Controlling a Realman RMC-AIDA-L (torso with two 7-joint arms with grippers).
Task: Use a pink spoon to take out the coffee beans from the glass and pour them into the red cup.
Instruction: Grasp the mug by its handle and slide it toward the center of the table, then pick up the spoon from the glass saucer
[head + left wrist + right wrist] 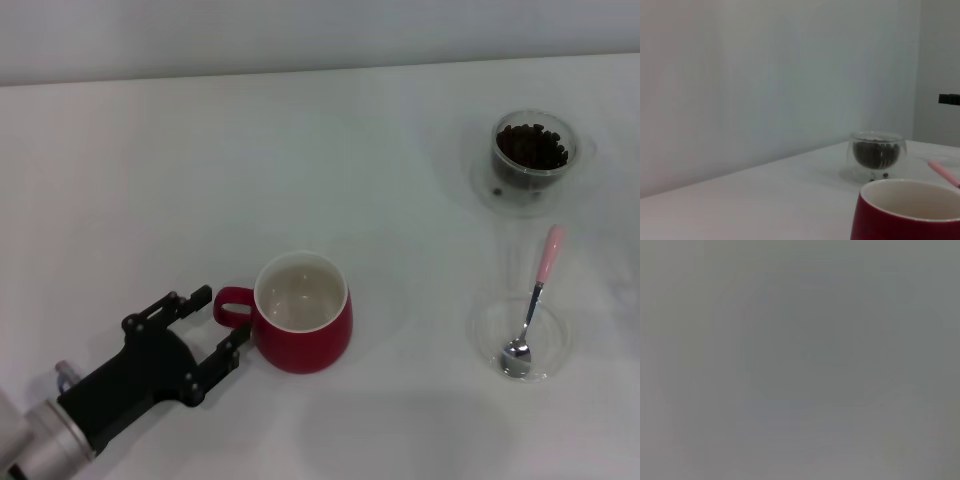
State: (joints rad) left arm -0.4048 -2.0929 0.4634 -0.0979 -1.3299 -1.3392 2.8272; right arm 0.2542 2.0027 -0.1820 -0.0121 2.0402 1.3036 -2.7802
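Note:
The red cup (302, 314) stands upright at the front middle of the white table, its white inside empty and its loop handle pointing left. My left gripper (220, 320) is open, with one finger on each side of that handle. The cup's rim also shows in the left wrist view (907, 210). The glass (533, 150) holds the coffee beans (532, 145) at the back right; it also shows in the left wrist view (876, 152). The pink spoon (535, 297) lies with its metal bowl in a shallow clear dish (520, 338). My right gripper is out of the head view.
The glass stands on the table. The white table (180, 170) stretches back to a pale wall. The right wrist view shows only a plain grey surface.

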